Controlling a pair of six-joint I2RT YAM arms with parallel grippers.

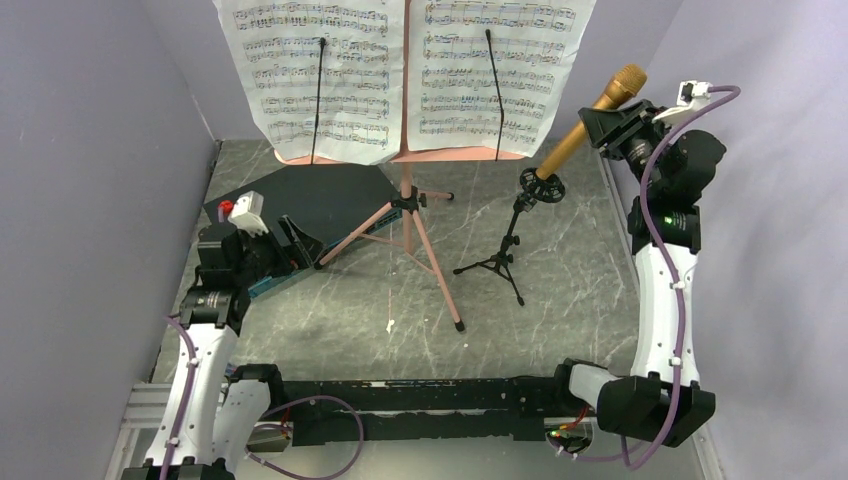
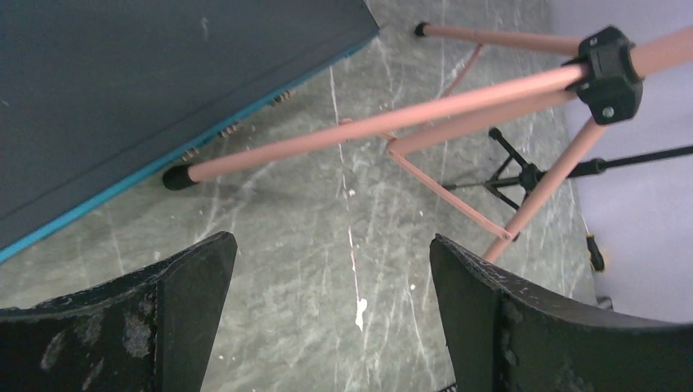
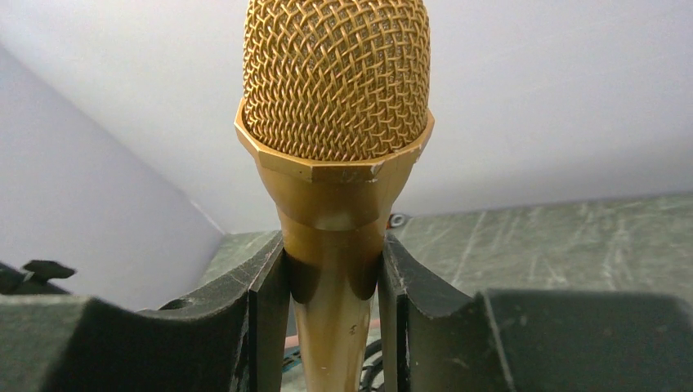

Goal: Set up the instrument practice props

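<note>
The gold microphone (image 3: pixel 335 163) is off the worktop (image 1: pixel 570 270), slanting over its far right corner. Its mesh head is up by the right wall and its tail is down at the clip of the small black mic stand (image 1: pixel 503 255). Whether the tail is fully seated in the clip cannot be told. The right fingers (image 3: pixel 266 302) are clenched on the neck just under the head, one on each side of the taper.

The body looks like rigid, smooth metal – probably slippery and top-heavy. The neck is the sensible hold, since the flare of the head stops it sliding down. The mesh would likely dent if pinched. The stand is spindly and light, so any side push through the microphone could tip it.

Left of it, toward the middle of the far edge, the pink music stand (image 1: pixel 408 215) is upright on its tripod legs. The two sheet-music pages (image 1: pixel 320 70) are spread on its desk.

The left fingers (image 2: pixel 184 286) are released – spread wide and empty. They hang near the left edge above bare stone, by one pink leg and the dark panel (image 1: pixel 320 195).
</note>
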